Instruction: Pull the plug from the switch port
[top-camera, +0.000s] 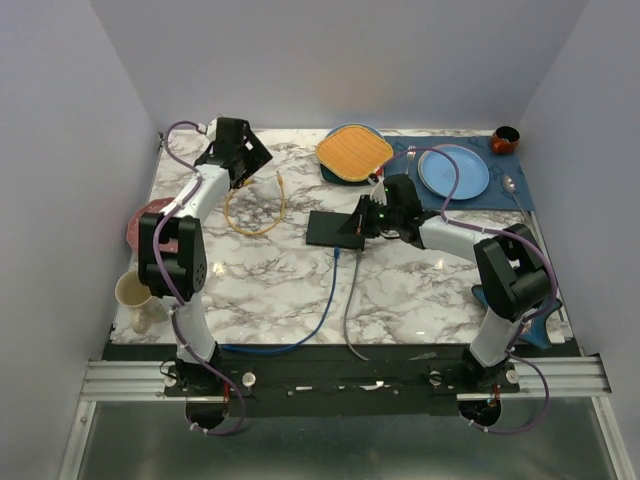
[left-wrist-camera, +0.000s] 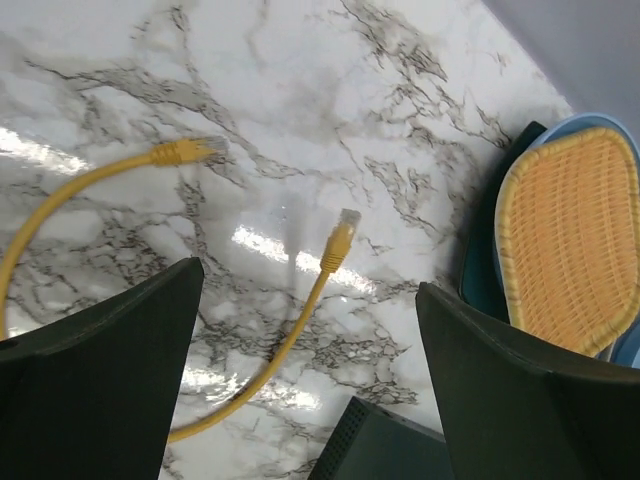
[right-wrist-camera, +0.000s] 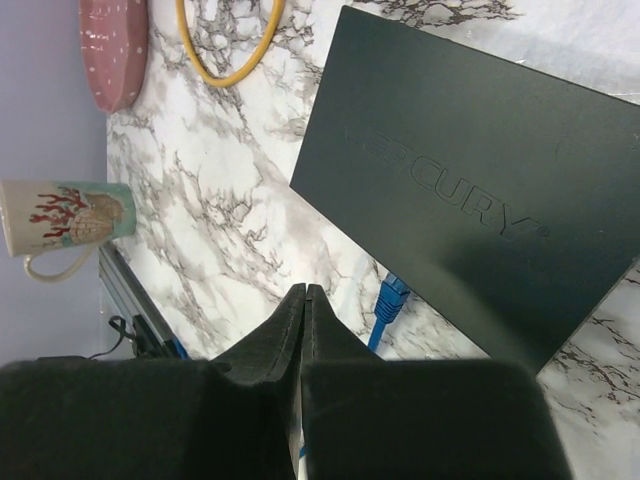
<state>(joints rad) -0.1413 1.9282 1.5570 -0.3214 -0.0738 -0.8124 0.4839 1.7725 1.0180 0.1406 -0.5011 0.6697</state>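
Where three cables (left-wrist-camera: 337, 247) lie, one switch (right-wrist-camera: 470, 190).

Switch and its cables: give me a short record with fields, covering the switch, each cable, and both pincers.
switch: flat on the marble table, top face up
yellow cable: loose on the table, both plugs free of the switch
blue cable: plug at the switch's port edge; seated or not, cannot tell
left pincer: open wide above the yellow cable, holding nothing
right pincer: shut, empty, by the switch's port edge near the blue cable's plug
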